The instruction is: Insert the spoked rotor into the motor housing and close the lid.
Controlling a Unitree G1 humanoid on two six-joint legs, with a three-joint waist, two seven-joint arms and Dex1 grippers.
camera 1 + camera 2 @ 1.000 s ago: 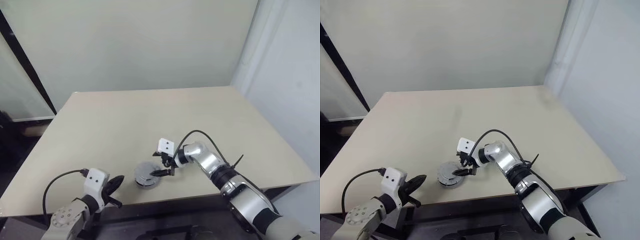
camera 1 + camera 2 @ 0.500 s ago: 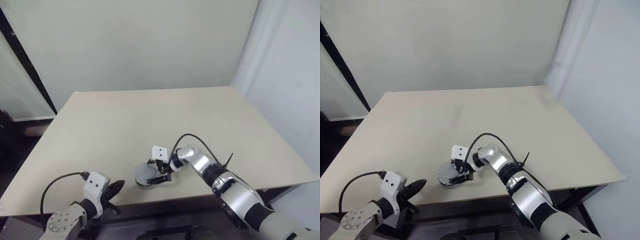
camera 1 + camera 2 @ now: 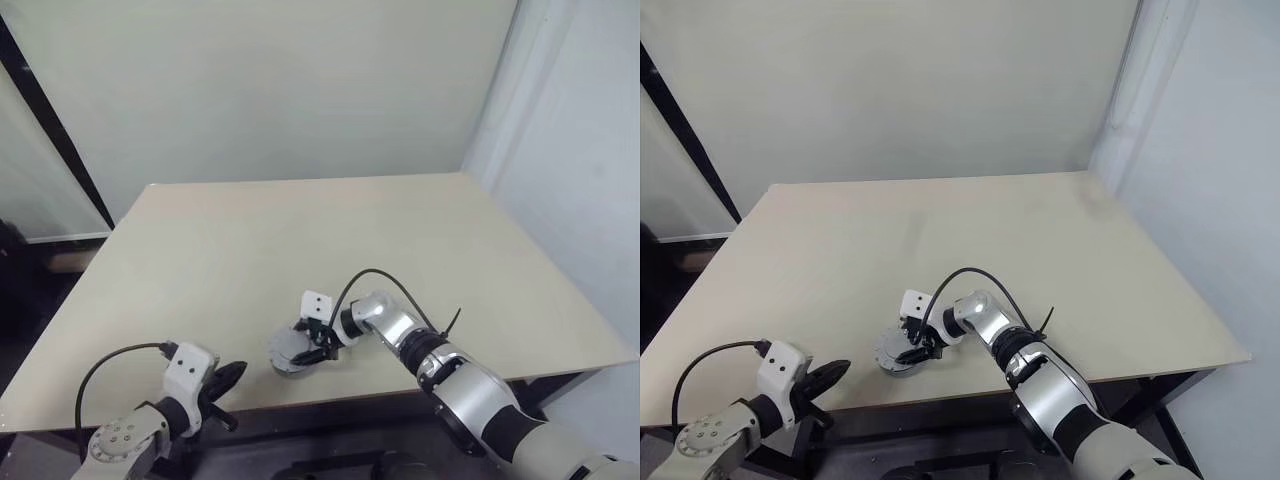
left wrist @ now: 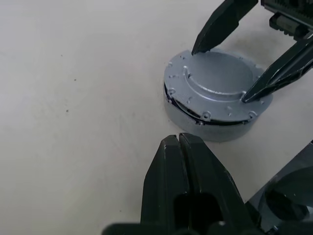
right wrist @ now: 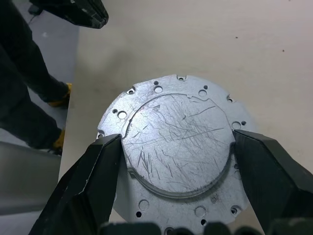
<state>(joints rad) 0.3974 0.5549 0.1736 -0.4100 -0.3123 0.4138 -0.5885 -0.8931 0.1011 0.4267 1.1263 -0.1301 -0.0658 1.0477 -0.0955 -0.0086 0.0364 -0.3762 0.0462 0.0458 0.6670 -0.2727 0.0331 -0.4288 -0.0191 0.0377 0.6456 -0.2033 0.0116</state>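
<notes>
The scratched lid (image 5: 177,152) covers the motor housing (image 4: 205,128), hiding whatever sits inside it, while beside the housing the right gripper (image 5: 176,164) has its finger bases, and the left gripper (image 4: 180,186) its body, cut off by the frame edge.

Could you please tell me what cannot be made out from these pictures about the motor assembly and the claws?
- Inside of the housing: hidden in every view by the lid on top, so the rotor cannot be checked.
- Lid seating: a dark gap shows at one edge in the left wrist view; whether it is fully closed is unclear.
- Right claw: its fingers flank the lid; contact cannot be judged.
- Head views: housing too small for detail.
- Left claw: shut, apart from the housing.
</notes>
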